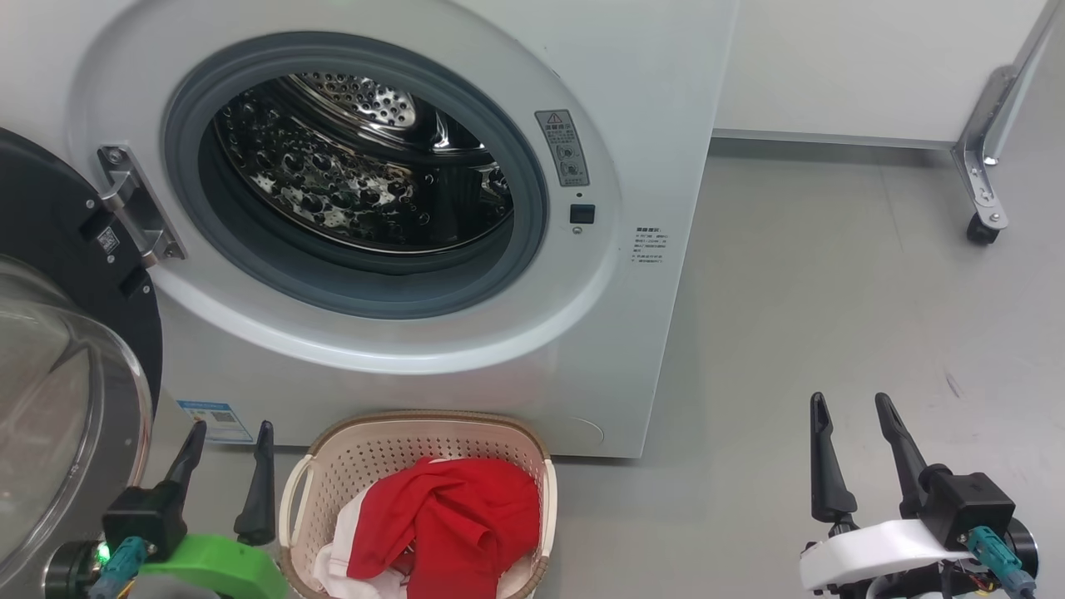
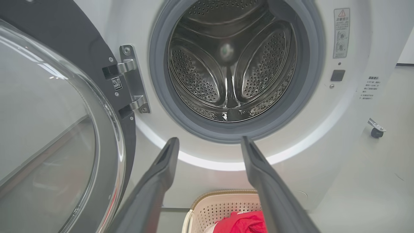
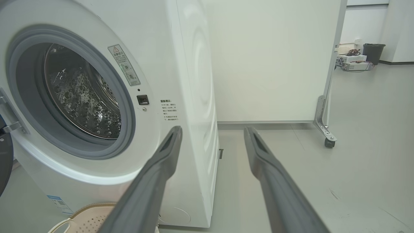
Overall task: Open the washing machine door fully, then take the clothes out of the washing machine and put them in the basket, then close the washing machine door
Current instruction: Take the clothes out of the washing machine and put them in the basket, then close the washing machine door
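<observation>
Low at either side, the left gripper (image 1: 233,426) and right gripper (image 1: 849,399) stand wide open, holding nothing. Between them the basket (image 1: 399,418) holds red clothes (image 1: 449,516), perhaps over white fabric, just before the washer (image 1: 649,125); its door (image 1: 50,191) hangs open at left.

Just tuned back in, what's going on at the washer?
The washing machine door stands wide open at the left, and the drum looks empty. The red and white clothes lie in the basket on the floor before the washing machine. The left gripper and right gripper are both open and hold nothing, one on each side of the basket. Only closing the door is left.
</observation>
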